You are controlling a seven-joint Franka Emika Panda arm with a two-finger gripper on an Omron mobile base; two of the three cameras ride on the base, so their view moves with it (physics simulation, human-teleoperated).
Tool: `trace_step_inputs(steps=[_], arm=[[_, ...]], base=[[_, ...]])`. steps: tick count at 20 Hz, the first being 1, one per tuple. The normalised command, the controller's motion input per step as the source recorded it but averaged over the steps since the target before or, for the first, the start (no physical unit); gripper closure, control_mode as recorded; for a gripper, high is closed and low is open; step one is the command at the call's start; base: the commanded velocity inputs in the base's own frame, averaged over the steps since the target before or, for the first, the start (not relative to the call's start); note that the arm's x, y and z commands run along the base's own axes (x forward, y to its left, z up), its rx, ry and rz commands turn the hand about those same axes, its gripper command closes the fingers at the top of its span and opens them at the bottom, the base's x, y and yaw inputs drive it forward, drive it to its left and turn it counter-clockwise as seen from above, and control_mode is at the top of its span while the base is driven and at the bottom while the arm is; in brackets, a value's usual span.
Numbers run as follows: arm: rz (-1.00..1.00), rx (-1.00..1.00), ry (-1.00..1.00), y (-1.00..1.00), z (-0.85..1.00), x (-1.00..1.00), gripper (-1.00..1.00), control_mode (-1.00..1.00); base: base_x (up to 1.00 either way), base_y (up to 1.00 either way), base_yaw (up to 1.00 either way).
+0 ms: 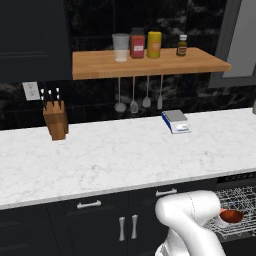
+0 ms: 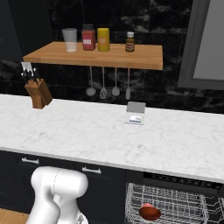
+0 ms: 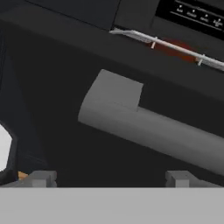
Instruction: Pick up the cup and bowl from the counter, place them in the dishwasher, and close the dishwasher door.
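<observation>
The bowl (image 2: 150, 213) and the cup (image 2: 147, 205) behind it already sit together in the dishwasher (image 2: 175, 205) rack, so we judge that only closing remains. Our gripper (image 3: 110, 177) hangs with fingers spread wide and empty, facing the grey bar handle (image 3: 148, 127) of the dishwasher door (image 3: 52, 87), presumably to push it. The hand view gives this close look; the base views instead show the white counter (image 1: 100, 155) above the loaded rack.
</observation>
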Motion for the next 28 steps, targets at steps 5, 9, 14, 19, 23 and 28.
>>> trace_step_inputs(steps=[5,9,14,19,23,28], arm=[[0.09,0.08,-0.01,0.0,-0.78,1.0,-1.0,-1.0],[0.25,0.29,-0.6,0.01,0.01,1.0,-1.0,-1.0],[0.39,0.33,-0.86,-0.03,0.17,0.92,-1.0,-1.0],[0.42,0.34,-0.83,-0.22,0.3,0.89,-1.0,-1.0],[0.48,0.33,-0.75,-0.44,0.46,0.83,-1.0,-1.0],[0.58,0.2,-0.84,-0.34,0.04,0.54,-1.0,-1.0]], base=[[0.0,0.0,0.0],[0.0,0.0,0.0],[0.0,0.0,0.0],[0.0,0.0,0.0],[0.0,0.0,0.0],[0.0,0.0,0.0]])
